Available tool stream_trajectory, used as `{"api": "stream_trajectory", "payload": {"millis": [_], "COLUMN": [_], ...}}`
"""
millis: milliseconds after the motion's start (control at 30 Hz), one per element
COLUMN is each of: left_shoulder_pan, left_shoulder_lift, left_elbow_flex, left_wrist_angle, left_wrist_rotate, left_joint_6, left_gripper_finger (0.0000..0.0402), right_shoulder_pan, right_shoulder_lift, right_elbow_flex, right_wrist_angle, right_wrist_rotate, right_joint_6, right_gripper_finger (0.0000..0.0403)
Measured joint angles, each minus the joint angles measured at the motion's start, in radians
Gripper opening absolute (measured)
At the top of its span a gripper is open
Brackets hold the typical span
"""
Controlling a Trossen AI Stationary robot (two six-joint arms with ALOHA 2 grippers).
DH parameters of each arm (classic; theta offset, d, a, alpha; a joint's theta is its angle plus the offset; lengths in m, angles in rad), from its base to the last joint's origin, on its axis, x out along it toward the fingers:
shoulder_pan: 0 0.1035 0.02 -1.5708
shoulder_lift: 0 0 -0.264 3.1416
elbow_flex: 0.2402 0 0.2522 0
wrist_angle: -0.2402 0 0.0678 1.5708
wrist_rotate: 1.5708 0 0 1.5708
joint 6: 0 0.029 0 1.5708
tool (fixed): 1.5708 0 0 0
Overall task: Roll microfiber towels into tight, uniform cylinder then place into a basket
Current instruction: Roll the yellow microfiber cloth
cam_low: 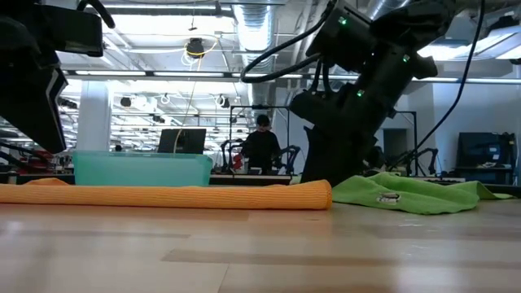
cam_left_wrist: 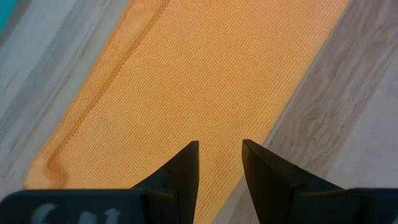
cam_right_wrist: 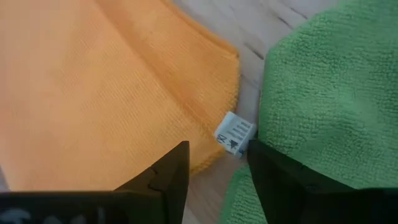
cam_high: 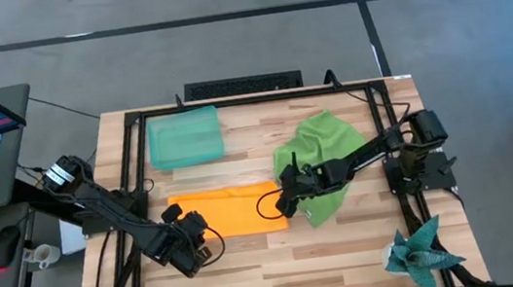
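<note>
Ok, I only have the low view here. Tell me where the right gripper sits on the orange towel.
Observer: The right gripper hangs open over the right-end corner of the orange towel, beside its white tag.
Operator: Now give me the left one.
Observer: The left gripper is open too, above that towel's left end, with nothing between its fingers.
Operator: And report the basket.
Observer: The basket holds nothing. The green towel lies crumpled to its right, unrolled.
</note>
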Motion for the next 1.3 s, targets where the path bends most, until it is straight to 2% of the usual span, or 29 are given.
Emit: {"api": "stream_trajectory", "payload": {"millis": [200, 500, 967, 1100, 1300], "left_shoulder_pan": [0.0, 0.0, 0.0, 0.0, 0.0], "left_shoulder_lift": [0.0, 0.0, 0.0, 0.0, 0.0], "left_elbow_flex": [0.0, 0.0, 0.0, 0.0, 0.0], "left_wrist_angle": [0.0, 0.004, 0.003, 0.003, 0.003], "left_wrist_rotate": [-0.001, -0.006, -0.021, -0.022, -0.023], "left_joint_6": [0.0, 0.001, 0.006, 0.006, 0.006], "left_gripper_finger": [0.0114, 0.0114, 0.0114, 0.0114, 0.0114], "right_shoulder_pan": [0.0, 0.033, 0.023, 0.017, 0.017], "right_shoulder_lift": [0.0, 0.0, 0.0, 0.009, 0.02], "right_elbow_flex": [0.0, 0.043, 0.045, 0.045, 0.047], "right_wrist_angle": [0.005, 0.008, -0.048, -0.057, -0.053], "right_wrist_rotate": [-0.026, -0.03, -0.025, -0.025, -0.031], "right_joint_6": [0.004, -0.024, 0.034, 0.052, 0.01], "right_gripper_finger": [0.0165, 0.0165, 0.0132, 0.0114, 0.0064]}}
